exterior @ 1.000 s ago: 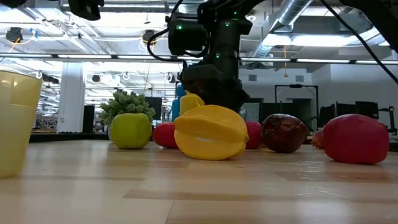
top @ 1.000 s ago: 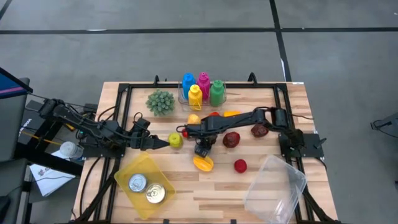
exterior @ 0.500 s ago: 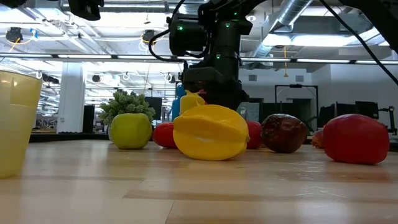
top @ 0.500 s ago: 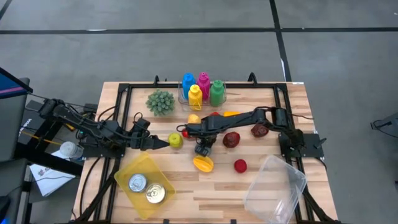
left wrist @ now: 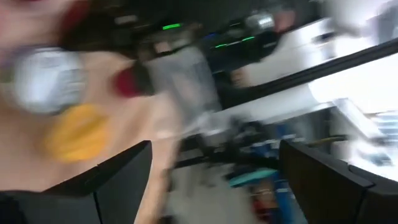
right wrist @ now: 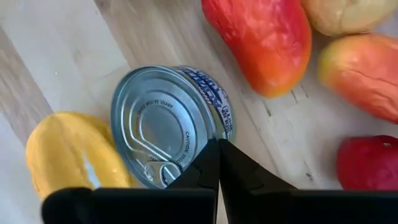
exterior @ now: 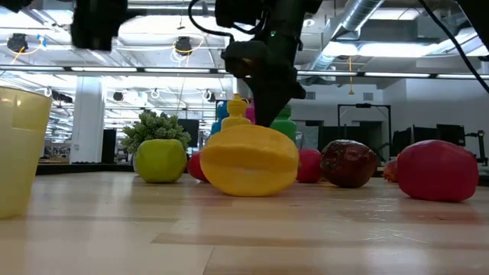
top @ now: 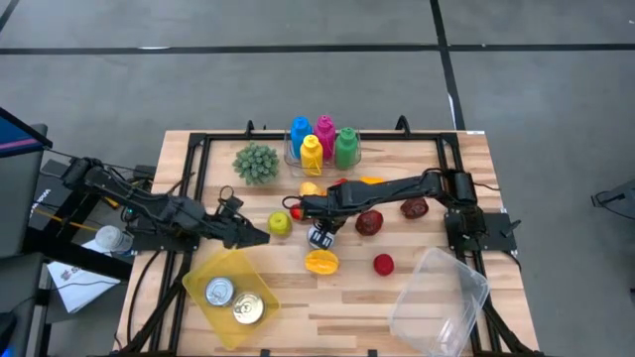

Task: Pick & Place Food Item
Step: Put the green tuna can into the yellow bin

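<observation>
Wooden table [top: 327, 307], fruit scattered; can standing unheld.
Left gripper [top: 260, 238] hangs released, well left of the yellow fruit [top: 320, 262]. Right gripper [right wrist: 217, 148], clenched, hangs empty above the can [right wrist: 166, 121], which stands touching the fruit's far side.

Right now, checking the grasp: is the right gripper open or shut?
Shut: the right gripper has no gap between its jaws, which are empty above the tin can.
</observation>
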Robot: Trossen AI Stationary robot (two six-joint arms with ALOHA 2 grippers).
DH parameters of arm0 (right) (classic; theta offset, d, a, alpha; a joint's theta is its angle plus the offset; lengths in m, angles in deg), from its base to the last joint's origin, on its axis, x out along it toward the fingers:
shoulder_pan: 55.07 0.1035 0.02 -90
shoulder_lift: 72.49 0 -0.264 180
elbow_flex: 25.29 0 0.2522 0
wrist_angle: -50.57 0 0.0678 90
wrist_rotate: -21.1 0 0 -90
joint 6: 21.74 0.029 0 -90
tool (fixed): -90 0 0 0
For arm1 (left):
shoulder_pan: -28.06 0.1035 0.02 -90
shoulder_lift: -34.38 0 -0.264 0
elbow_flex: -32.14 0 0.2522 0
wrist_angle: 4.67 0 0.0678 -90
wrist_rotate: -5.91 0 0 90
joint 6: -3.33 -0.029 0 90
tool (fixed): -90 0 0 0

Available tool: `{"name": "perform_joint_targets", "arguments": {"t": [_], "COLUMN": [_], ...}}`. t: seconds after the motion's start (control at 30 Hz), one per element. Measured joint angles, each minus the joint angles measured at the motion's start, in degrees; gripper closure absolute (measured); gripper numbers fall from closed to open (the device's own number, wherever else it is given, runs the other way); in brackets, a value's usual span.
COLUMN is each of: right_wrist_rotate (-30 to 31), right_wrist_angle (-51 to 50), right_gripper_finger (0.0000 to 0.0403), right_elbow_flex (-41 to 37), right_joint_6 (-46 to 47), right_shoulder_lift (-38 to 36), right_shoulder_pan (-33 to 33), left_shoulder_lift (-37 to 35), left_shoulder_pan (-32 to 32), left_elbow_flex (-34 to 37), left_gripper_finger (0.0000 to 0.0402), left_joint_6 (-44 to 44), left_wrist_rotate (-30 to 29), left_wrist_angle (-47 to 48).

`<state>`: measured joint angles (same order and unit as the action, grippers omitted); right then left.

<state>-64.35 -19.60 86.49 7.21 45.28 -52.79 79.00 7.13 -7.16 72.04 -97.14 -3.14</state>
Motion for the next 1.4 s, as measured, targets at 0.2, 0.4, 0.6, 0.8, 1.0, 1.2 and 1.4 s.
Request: {"name": "perform_joint_targets", "arguments": {"t": [0.2,0.4,0.6,0.8,1.0,1.2,1.4], "right_wrist_rotate": [1.4,1.5,1.5,1.5,1.5,-2.4,-1.5], "right_wrist_angle": [0.2,0.4,3.4,5.5,5.1,0.4,1.8], "right_gripper_finger": [0.0403,0.0403,0.0403,0.0403,0.0403,0.0378,0.0256], "right_elbow_flex": [0.0,0.1,0.2,0.2,0.2,0.1,-0.1], "right_joint_6": [0.7,0.9,1.4,1.7,2.2,7.2,9.5], "right_shoulder_lift": [0.0,-1.4,-3.7,-6.5,-7.1,-3.9,-2.1], "right_shoulder_pan": [1.0,1.6,1.1,0.9,0.7,-0.8,-3.0], "left_shoulder_lift": [0.0,0.0,1.7,6.4,12.0,13.2,11.1], "left_shoulder_pan": [0.1,0.2,1.1,3.8,7.0,8.1,8.2], "left_elbow_flex": [0.0,0.0,0.0,-0.1,0.0,0.0,0.0], "left_gripper_finger": [0.0062,0.0062,0.0062,0.0062,0.0062,0.0062,0.0062], "left_joint_6": [-1.0,-1.4,-3.4,-5.8,-6.8,-6.8,-6.8], "left_wrist_rotate": [-4.2,-4.3,-4.4,-4.3,-1.1,1.6,1.9], "left_wrist_angle": [11.4,11.7,11.6,7.2,3.8,2.1,1.3]}}
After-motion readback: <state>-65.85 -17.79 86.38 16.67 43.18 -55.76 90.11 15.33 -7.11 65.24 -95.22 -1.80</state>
